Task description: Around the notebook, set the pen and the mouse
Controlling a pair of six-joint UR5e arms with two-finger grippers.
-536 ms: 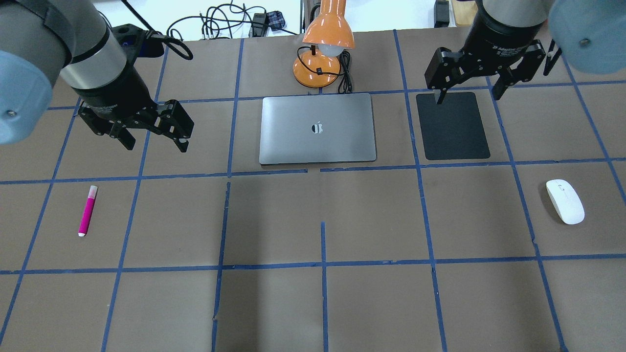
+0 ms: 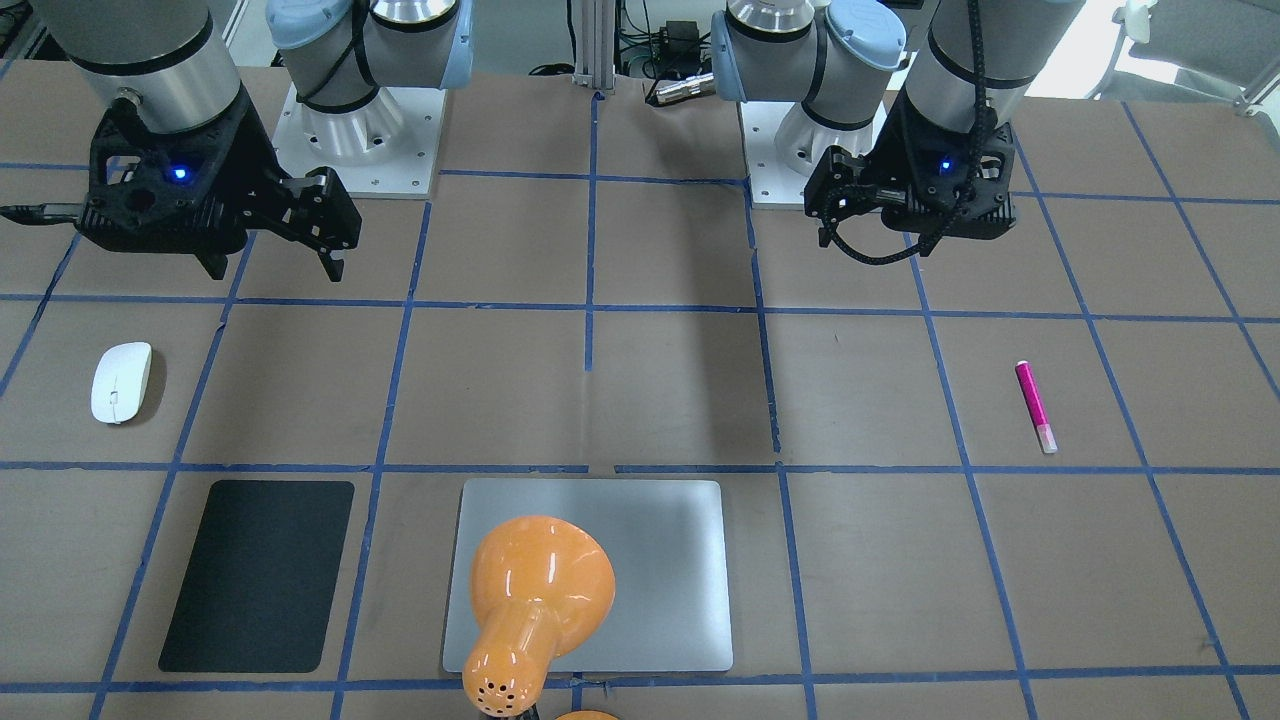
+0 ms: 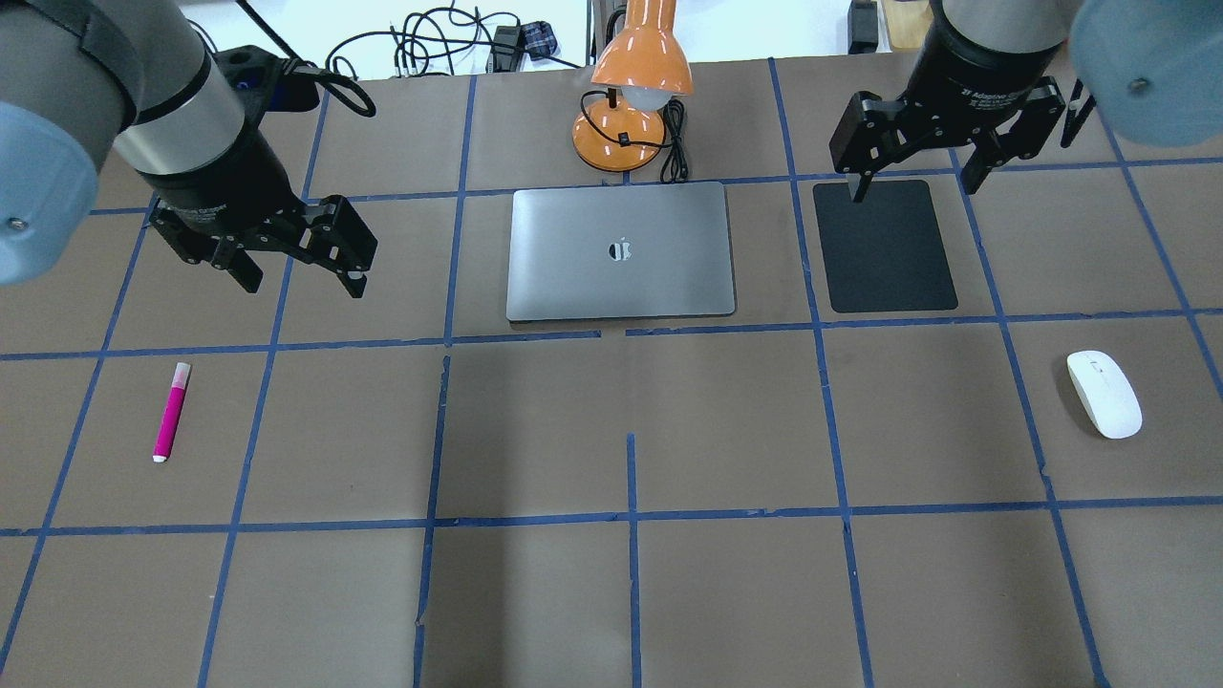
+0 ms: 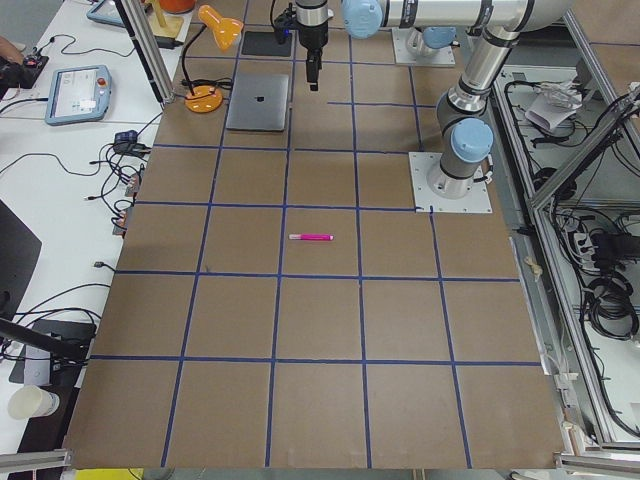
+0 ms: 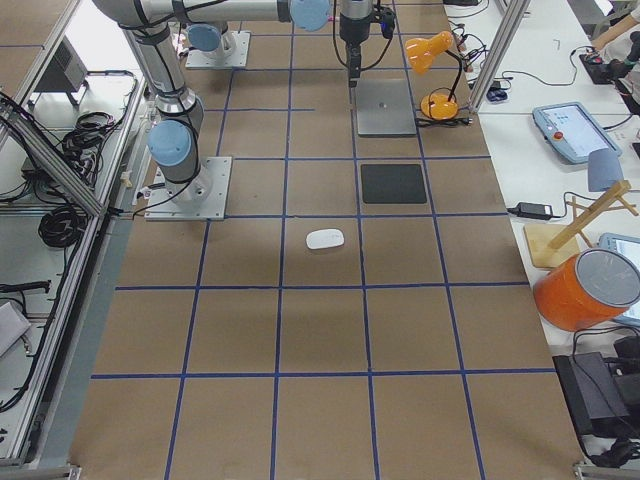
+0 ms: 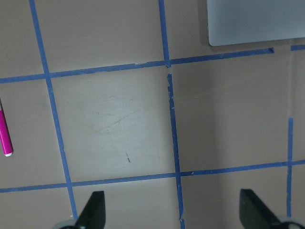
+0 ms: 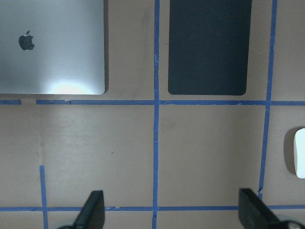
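Notebook (image 3: 621, 251): silver-grey, closed, lying flat, logo up, far centre.
Pen (image 3: 172, 412): magenta, pale end pointing away from robot, lying flat, well apart from notebook on robot's left.
Mouse (image 3: 1104, 394): white oval, top up, well apart from notebook on robot's right.

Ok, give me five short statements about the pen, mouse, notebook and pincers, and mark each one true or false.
1. The pen and the mouse both lie on the table, apart from the notebook. True.
2. The mouse sits on the black mat. False: it lies on bare table, clear of the mat.
3. The left pincer grips the pen. False: it hangs open and empty above the table.
4. The right pincer is open. True.
5. The orange lamp stands on the notebook. False: its base is on the table, just past the notebook's far edge.
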